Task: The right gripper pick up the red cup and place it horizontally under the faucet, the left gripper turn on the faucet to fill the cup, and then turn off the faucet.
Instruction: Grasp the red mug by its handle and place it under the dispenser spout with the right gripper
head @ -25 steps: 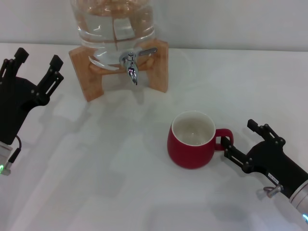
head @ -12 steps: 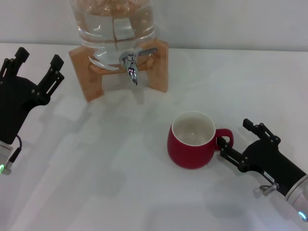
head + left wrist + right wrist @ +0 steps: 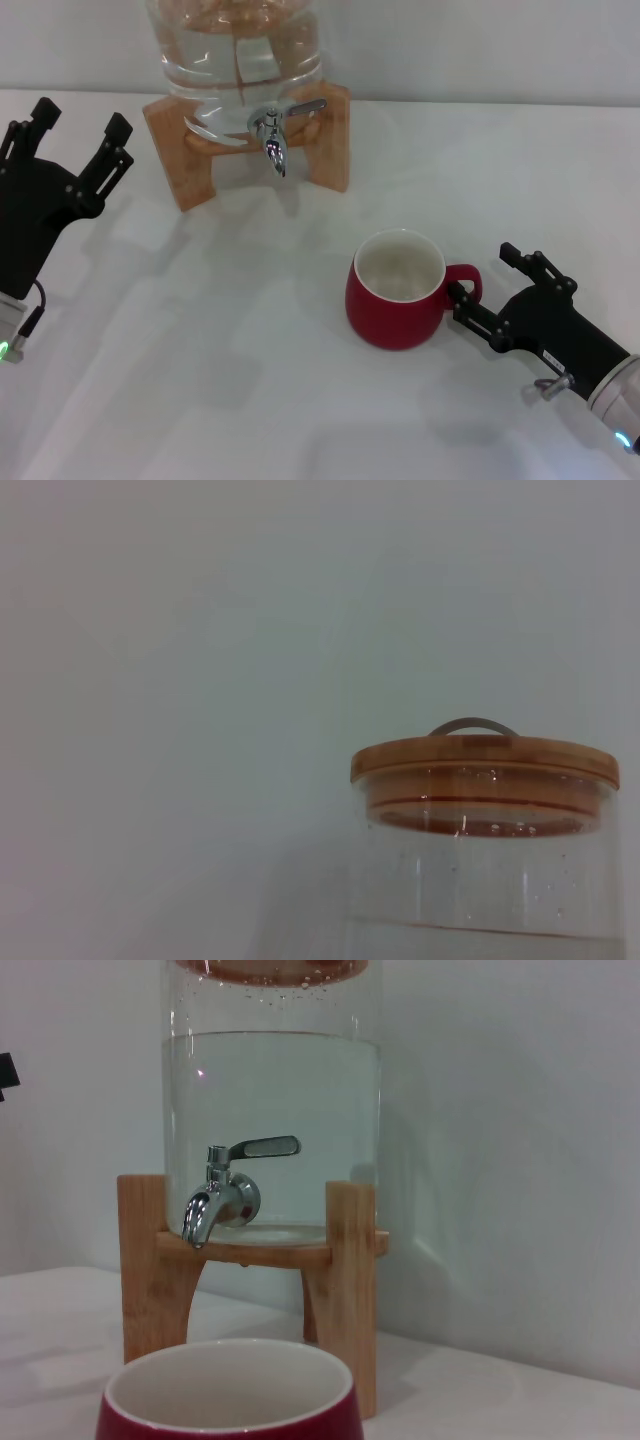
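Nearest, at the right, the right gripper (image 3: 478,287) lies low over the table with its two fingers spread on either side of the loop handle of the red cup (image 3: 396,290); the jaws are parted and not yet clamped, one finger reaching in at the handle and the other standing off to the right. The risk here is that the fingers close on the thin loop alone; the glossy glaze could slip or the cup could swing on the handle as it lifts (it stands upright and looks empty in the right wrist view), and a push before closing would slide it left across the smooth top. The white table (image 3: 240,380) is plain, flat and pale, with soft shadows. Further off on the left, the left gripper (image 3: 72,125) hangs parked with its fingers wide apart, well away from the cup; a careless reach from there could knock the wooden stand (image 3: 180,160). Farthest, the faucet (image 3: 272,135) juts from the glass water jar (image 3: 235,60) sitting on that stand, lever pointing right and spout down; the gap beneath the spout looks tight for the cup, so it may catch the stand's legs. Behind runs a bare pale wall (image 3: 500,45).
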Robot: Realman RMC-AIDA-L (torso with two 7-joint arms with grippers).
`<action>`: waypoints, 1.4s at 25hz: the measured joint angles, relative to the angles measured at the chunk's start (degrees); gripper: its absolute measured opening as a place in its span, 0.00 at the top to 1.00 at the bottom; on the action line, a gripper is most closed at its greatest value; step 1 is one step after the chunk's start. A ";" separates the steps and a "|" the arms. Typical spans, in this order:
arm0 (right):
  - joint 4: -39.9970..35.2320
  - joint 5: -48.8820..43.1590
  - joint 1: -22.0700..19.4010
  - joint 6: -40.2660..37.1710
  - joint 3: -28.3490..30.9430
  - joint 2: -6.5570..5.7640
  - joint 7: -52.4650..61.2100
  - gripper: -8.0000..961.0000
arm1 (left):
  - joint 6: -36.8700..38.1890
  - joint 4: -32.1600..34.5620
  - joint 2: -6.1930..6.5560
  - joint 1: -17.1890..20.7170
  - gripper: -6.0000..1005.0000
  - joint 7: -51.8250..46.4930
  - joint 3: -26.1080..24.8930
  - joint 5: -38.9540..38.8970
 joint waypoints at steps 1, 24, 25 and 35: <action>0.02 0.00 0.05 0.03 0.04 0.00 0.00 0.14 | 0.00 0.04 0.00 0.00 0.13 0.00 0.00 0.00; 0.62 0.03 0.02 1.64 3.34 0.00 0.00 0.14 | 0.00 0.15 0.00 -0.09 0.13 0.00 0.00 0.00; 0.61 0.03 0.02 1.64 3.44 0.00 0.00 0.14 | 0.01 0.16 0.00 -0.09 0.13 0.00 0.00 0.00; 0.87 0.53 0.07 1.60 3.58 -0.01 0.00 0.14 | 0.09 -0.03 0.00 -0.50 0.13 0.00 -0.06 0.00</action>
